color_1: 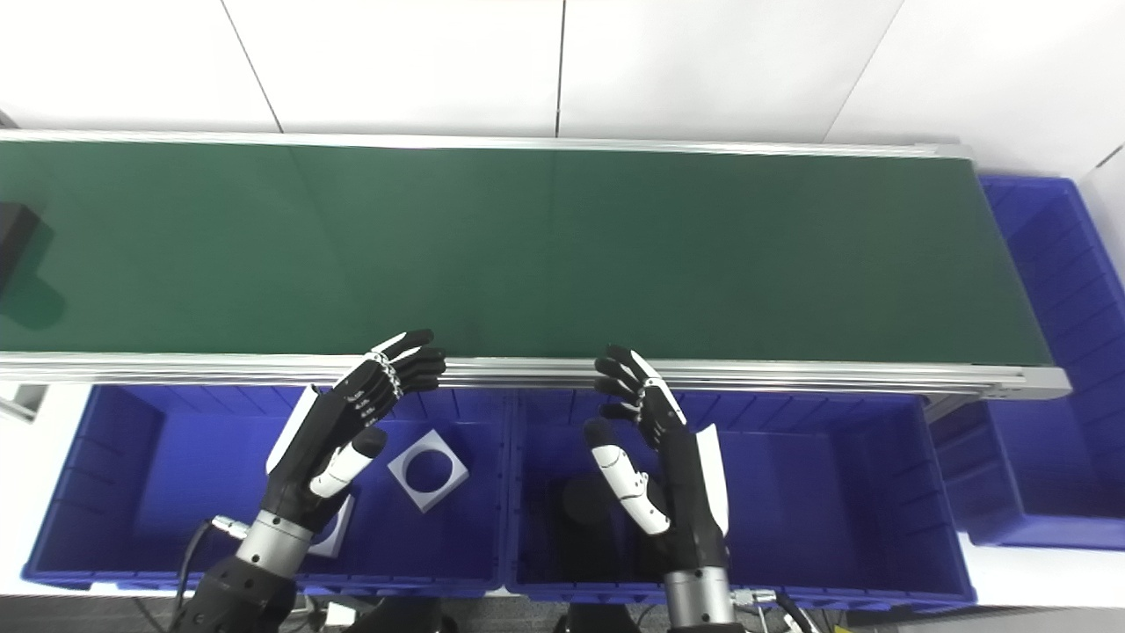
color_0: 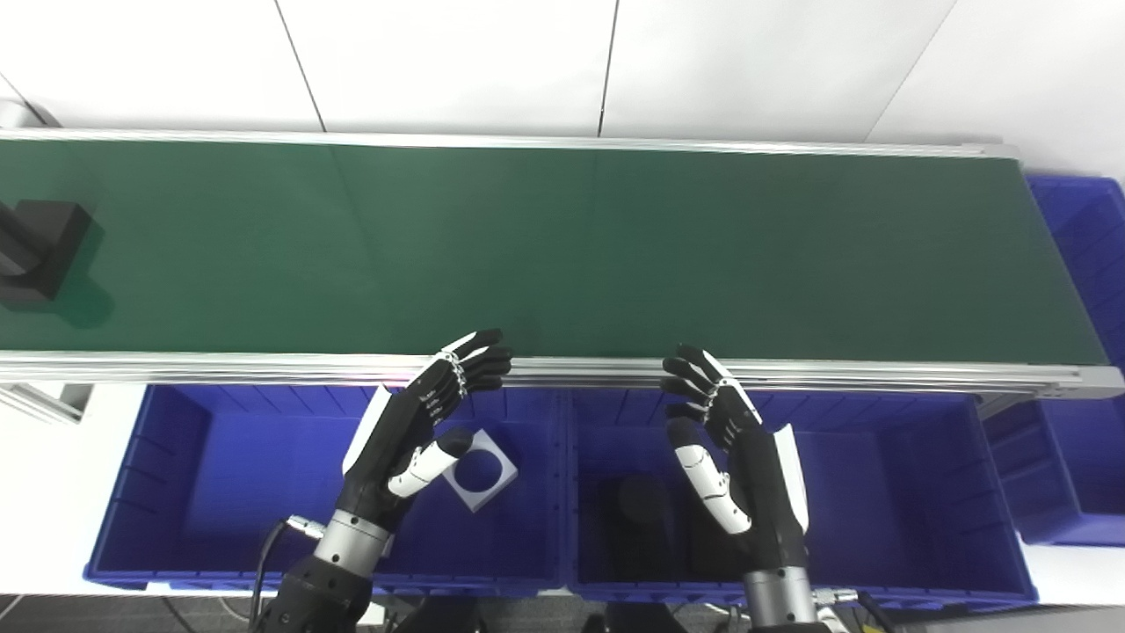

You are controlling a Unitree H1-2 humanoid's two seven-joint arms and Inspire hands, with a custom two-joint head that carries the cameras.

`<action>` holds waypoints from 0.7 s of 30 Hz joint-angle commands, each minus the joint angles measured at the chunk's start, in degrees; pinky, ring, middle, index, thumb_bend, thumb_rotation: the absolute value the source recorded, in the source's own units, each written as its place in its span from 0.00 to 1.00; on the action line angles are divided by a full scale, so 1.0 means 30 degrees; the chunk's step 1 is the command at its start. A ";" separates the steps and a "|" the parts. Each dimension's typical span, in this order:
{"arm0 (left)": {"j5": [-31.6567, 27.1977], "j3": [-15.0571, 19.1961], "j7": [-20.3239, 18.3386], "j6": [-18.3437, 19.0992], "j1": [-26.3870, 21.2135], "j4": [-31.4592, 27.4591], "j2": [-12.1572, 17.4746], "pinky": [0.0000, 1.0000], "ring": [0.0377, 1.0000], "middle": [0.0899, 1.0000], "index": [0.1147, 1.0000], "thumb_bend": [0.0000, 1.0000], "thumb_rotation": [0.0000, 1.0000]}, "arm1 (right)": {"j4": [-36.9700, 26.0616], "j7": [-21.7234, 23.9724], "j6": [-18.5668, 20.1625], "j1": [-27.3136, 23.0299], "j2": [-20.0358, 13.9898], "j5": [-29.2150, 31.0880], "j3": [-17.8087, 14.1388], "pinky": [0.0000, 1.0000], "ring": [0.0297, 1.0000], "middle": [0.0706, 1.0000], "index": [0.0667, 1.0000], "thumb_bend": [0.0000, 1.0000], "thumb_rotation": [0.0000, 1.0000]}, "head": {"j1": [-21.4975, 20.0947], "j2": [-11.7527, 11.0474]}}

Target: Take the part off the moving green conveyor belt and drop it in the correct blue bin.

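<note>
White wall panels back a long green conveyor belt (color_0: 562, 246) with aluminium side rails. Both hands hover above the blue bins just below the belt's near rail. Left hand (color_0: 420, 422) is raised with palm turned inward, fingers spread and extended toward the rail, holding nothing. Right hand (color_0: 729, 440) mirrors it, fingers apart and lightly curled, also empty. A black part (color_0: 39, 251) sits on the belt at its far left end. Left blue bin (color_0: 220, 457) holds a grey square plate with round hole (color_0: 482, 470); right blue bin (color_0: 896, 475) holds dark pieces (color_0: 642, 519) of unclear shape. Another blue bin (color_0: 1081, 229) stands at the belt's right end. No legible labels or writing.
</note>
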 commanded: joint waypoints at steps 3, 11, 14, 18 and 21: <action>0.0121 0.0013 0.0193 -0.0642 -0.0067 -0.0390 -0.0068 0.77 0.79 0.79 0.83 0.79 0.79 | -0.0563 0.0166 -0.0640 -0.0024 0.0066 0.0093 0.0057 0.67 0.76 0.79 0.84 0.53 0.73 | 0.0014 0.0016; 0.0290 -0.0086 0.0266 -0.0609 -0.0096 -0.0345 -0.0152 0.77 0.79 0.79 0.83 0.78 0.78 | -0.0464 0.0209 -0.0788 -0.0064 -0.0038 0.0308 0.0004 0.66 0.76 0.79 0.84 0.52 0.73 | 0.0802 -0.0205; 0.0359 -0.0124 0.0288 -0.0705 -0.0113 -0.0235 -0.0221 0.76 0.79 0.79 0.83 0.77 0.78 | -0.0442 0.0233 -0.0809 -0.0075 -0.0103 0.0456 -0.0016 0.67 0.76 0.79 0.84 0.53 0.72 | 0.0920 -0.0254; 0.0460 -0.0192 0.0352 -0.0697 -0.0078 -0.0170 -0.0342 0.77 0.79 0.79 0.82 0.78 0.78 | -0.0397 0.0190 -0.0863 -0.0041 -0.0230 0.0397 -0.0085 0.67 0.76 0.79 0.85 0.52 0.74 | 0.1504 -0.0474; 0.0638 -0.0301 0.0515 -0.0777 -0.0104 0.0086 -0.0576 0.76 0.78 0.79 0.82 0.78 0.78 | -0.0120 0.0152 -0.1216 -0.0111 -0.0395 0.0514 -0.0205 0.66 0.76 0.79 0.85 0.51 0.74 | 0.3182 -0.1081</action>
